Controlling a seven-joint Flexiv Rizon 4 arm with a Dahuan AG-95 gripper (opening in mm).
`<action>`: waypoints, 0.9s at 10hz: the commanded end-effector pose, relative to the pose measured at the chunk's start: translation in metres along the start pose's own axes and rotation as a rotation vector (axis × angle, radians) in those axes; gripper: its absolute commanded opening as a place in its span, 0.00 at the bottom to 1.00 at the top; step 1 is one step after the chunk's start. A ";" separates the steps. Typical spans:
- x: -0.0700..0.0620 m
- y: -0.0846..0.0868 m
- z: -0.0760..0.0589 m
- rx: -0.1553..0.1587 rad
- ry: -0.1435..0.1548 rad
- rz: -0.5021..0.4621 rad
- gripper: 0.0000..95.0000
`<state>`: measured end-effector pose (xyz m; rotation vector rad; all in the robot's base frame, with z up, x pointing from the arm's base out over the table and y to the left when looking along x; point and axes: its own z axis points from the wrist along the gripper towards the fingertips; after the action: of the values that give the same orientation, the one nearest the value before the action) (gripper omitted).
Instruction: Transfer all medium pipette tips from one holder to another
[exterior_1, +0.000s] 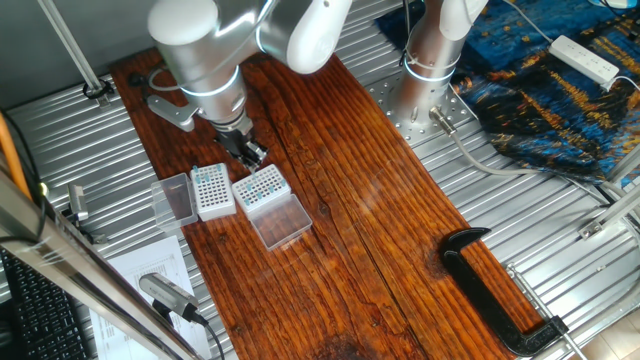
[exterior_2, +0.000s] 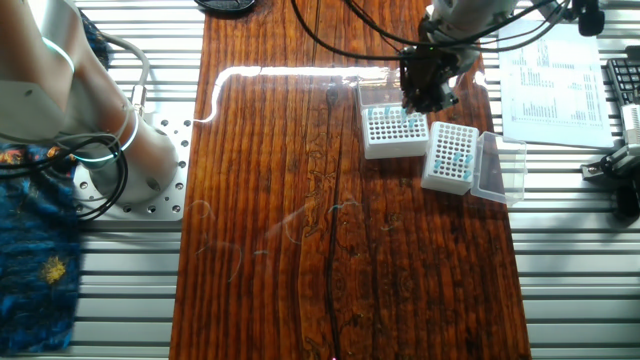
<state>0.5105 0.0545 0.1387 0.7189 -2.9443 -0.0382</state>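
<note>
Sitting upright in a grid of holes, the medium pipette tips showed as small teal dots in the white-sided holder, with a further scatter of teal dots in another white-sided holder just beside it. Both racks stood on the wooden worktop, close together and at slightly different angles, each with its lid swung open: a smoky lid lay flat on the far side of the first holder, and a clear lid lay behind the other.

The gripper hung directly over the back edge of the second holder, fingers pointing straight down. The tips' long axes ran vertical, so any lift or insertion would, in my judgement, go straight up or down. The first holder lay a short sideways step away from the gripper.

Whether the fingers were clenched on a tip or released could not be told; they looked dark and close together, and any tip between them was too small to see.

Further off lay a printed sheet, a black clamp and a patterned blue cloth, none of them obstructing.
</note>
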 end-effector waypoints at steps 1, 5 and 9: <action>0.000 0.002 0.002 0.003 0.001 0.004 0.00; 0.004 0.006 0.010 0.007 0.001 0.004 0.00; 0.004 0.006 0.011 0.014 0.001 0.001 0.00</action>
<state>0.5036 0.0585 0.1283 0.7200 -2.9476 -0.0189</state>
